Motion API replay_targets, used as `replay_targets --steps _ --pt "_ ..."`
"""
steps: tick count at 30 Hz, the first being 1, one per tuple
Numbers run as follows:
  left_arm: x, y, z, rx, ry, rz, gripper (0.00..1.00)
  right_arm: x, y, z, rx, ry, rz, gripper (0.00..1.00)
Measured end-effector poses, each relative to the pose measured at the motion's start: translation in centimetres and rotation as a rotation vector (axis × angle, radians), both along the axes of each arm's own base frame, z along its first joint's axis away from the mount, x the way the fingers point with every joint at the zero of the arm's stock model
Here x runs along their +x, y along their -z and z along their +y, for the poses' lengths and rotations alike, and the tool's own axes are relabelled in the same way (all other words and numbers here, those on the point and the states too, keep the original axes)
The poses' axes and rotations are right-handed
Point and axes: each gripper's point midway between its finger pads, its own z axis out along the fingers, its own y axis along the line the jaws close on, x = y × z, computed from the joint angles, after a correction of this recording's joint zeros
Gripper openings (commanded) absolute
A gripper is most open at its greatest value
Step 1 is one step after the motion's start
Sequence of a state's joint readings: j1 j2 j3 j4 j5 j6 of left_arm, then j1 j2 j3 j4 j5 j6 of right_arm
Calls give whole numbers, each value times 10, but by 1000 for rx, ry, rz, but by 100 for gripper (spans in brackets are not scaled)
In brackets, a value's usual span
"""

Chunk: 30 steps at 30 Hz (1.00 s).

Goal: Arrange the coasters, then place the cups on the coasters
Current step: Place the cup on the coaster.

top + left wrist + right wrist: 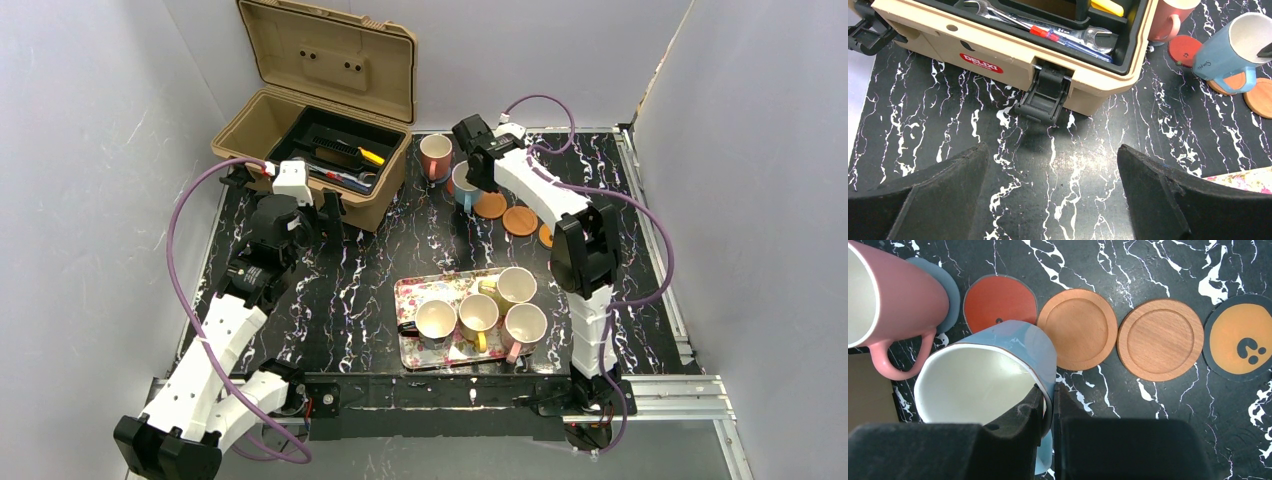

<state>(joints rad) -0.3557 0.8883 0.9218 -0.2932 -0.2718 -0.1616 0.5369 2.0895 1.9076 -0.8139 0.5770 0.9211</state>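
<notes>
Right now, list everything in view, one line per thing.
Toolbox: one, tan, lid open, far left.
Tools: several, inside toolbox.
Tray: one, floral, near centre.
Tray mugs: four, white inside, on tray.
Pink mug: one, on blue-grey coaster.
Blue mug: one, tilted, rim in right pincer.
Coasters: five seen, blue-grey, red, two wooden, orange, in a row at far side, right of toolbox.
Table: one, black marbled.
Left pincer: open, empty, facing toolbox.
Right pincer: shut on blue mug.
</notes>
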Motion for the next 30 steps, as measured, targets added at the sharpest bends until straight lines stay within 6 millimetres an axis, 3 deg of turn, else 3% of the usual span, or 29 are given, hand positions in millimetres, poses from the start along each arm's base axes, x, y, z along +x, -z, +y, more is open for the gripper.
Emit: replay_targets --steps 30 --pt "1 5 -5 -16 17 20 98 40 18 3 41 -17 3 1"
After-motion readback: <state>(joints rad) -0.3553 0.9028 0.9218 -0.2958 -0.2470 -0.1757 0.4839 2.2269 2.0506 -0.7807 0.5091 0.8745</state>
